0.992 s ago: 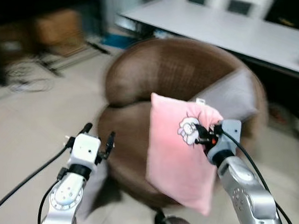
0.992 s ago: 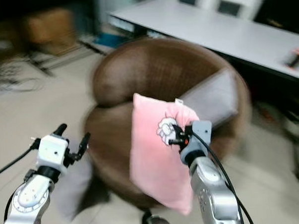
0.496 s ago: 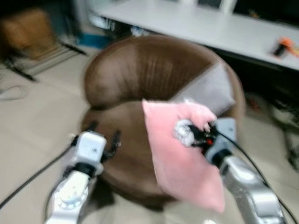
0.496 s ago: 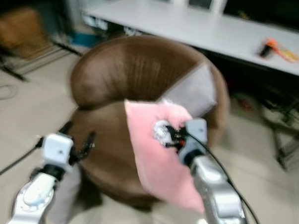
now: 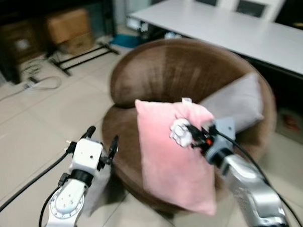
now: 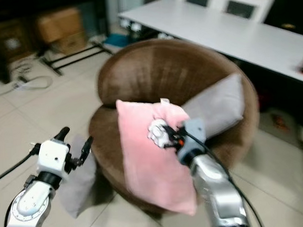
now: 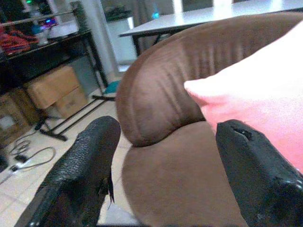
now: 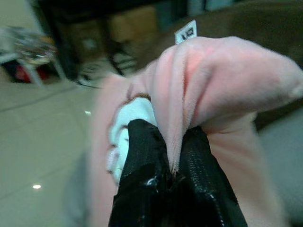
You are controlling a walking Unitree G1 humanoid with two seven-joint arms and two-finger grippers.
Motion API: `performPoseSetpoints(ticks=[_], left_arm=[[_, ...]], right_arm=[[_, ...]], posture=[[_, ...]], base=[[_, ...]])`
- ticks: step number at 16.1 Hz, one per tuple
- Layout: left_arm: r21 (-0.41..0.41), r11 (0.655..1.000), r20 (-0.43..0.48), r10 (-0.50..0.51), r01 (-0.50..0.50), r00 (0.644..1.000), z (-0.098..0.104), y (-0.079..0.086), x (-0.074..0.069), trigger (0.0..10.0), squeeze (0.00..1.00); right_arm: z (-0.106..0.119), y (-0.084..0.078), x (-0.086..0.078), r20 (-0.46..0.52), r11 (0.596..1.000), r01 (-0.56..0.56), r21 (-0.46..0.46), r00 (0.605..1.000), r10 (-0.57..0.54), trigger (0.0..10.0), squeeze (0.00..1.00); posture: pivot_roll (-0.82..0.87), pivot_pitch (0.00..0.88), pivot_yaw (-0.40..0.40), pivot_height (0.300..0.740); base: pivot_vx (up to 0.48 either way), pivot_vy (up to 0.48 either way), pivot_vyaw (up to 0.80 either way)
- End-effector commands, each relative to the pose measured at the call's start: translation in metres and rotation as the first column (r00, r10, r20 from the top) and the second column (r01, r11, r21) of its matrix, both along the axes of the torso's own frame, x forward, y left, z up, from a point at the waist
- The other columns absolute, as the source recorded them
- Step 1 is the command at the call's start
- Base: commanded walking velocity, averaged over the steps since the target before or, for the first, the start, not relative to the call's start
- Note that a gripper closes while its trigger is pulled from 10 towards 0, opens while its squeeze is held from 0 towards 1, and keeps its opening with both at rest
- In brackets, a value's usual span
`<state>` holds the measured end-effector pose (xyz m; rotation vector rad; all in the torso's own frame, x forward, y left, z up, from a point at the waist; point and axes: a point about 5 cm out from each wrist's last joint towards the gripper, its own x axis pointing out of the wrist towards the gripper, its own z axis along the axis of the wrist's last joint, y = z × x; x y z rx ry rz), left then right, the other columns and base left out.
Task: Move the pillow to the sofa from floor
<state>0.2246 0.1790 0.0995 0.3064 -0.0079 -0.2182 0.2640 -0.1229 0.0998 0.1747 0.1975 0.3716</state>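
Pink pillow [image 5: 173, 158] being pinched at upper edge by right end effector [image 5: 196, 135], hanging lengthwise before sofa [image 5: 175, 72] seat; left end effector [image 5: 100, 141] spread, idle.

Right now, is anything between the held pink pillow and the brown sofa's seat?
Nothing visible blocks it. The right pincer holds the pink pillow hanging in front of the brown sofa; a grey cushion leans at the sofa's right side, leaving bare seat.
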Motion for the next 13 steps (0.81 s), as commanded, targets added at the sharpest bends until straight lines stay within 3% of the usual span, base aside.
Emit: performPoseSetpoints(ticks=[1,9,13], left_arm=[[-0.006,1.0,0.014,-0.015,0.015,1.0,0.004,-0.003,0.001,10.0,0.0],[-0.006,1.0,0.005,-0.024,0.024,1.0,0.003,-0.003,-0.001,10.0,0.0],[0.016,0.997,-0.036,-0.073,0.074,0.997,-0.001,-0.004,-0.002,10.0,0.0]], right_arm=[[0.011,-0.008,0.004,0.055,0.999,0.028,-0.016,0.998,-0.027,10.0,0.0],[0.008,-0.011,0.004,0.019,0.998,0.066,-0.012,0.998,-0.066,10.0,0.0],[-0.005,-0.027,-0.005,-0.062,0.984,0.179,0.005,0.982,-0.178,10.0,0.0]], posture=[[0.07,0.0,-0.087,0.74],[0.07,0.0,-0.093,0.74],[0.06,0.0,-0.078,0.74]], base=[[0.322,0.0,0.0],[0.319,0.0,0.0],[0.227,0.0,-0.79]])
